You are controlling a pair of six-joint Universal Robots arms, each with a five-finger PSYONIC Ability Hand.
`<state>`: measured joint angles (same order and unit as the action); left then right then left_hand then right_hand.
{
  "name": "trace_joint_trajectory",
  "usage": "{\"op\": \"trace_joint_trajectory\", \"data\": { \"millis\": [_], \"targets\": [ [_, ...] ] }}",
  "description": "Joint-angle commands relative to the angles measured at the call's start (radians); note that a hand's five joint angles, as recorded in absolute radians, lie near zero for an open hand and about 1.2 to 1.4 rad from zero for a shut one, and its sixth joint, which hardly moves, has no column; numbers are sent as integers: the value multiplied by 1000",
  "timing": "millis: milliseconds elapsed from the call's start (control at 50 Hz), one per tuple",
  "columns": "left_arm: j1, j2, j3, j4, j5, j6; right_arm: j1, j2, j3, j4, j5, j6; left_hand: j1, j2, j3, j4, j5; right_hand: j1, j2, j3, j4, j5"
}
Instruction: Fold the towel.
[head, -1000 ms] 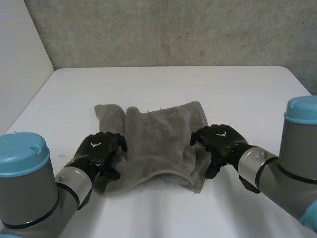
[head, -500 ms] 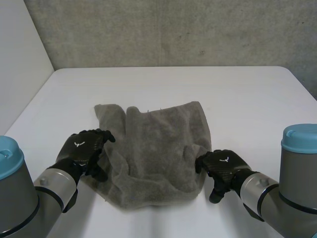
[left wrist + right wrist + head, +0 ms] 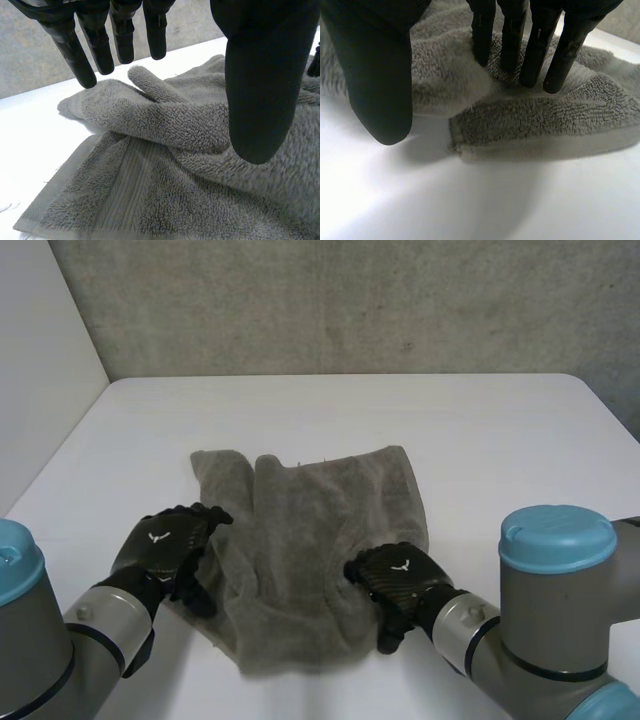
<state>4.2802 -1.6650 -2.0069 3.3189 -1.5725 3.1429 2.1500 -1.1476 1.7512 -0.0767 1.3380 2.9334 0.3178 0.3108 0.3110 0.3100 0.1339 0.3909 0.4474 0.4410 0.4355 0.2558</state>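
A grey towel [image 3: 320, 540] lies rumpled on the white table [image 3: 500, 440], with a fold ridge running along its left part. My left hand [image 3: 165, 545] hovers at the towel's left edge. In the left wrist view its fingers [image 3: 75, 50] are straight and spread above the towel [image 3: 175, 175], the thumb apart, holding nothing. My right hand [image 3: 395, 580] lies on the towel's near right corner. Its straight fingertips [image 3: 535, 60] touch the pile of the towel [image 3: 545, 120] just behind the hemmed edge, with the thumb off to the side over bare table.
A grey concrete wall [image 3: 350, 300] stands behind the table's far edge. A white panel [image 3: 40, 360] borders the table's left side. Bare table surrounds the towel on every side.
The right hand drew back toward me and the towel's near edge spread out. The left hand's fingers straightened off the cloth. The right hand then slid left onto the near right corner.
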Motion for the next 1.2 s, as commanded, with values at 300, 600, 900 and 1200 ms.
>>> {"op": "trace_joint_trajectory", "data": {
  "millis": [300,600,900,1200],
  "targets": [
    [29,25,-16,-13,2,-3,31,75,-91,-130,26,52,-60,-53,-53,-52,-51,1005,949,955,961,966],
    [33,19,-16,-16,5,12,-131,-81,-101,-196,141,-51,95,102,102,103,105,1005,949,955,961,966],
    [115,-73,-13,-9,78,193,-257,-92,5,-181,136,-269,318,325,325,326,328,1005,949,955,961,966],
    [125,-206,17,126,149,200,-256,-89,25,-181,129,-264,321,328,328,329,331,1005,949,955,961,966]
  ]
}}
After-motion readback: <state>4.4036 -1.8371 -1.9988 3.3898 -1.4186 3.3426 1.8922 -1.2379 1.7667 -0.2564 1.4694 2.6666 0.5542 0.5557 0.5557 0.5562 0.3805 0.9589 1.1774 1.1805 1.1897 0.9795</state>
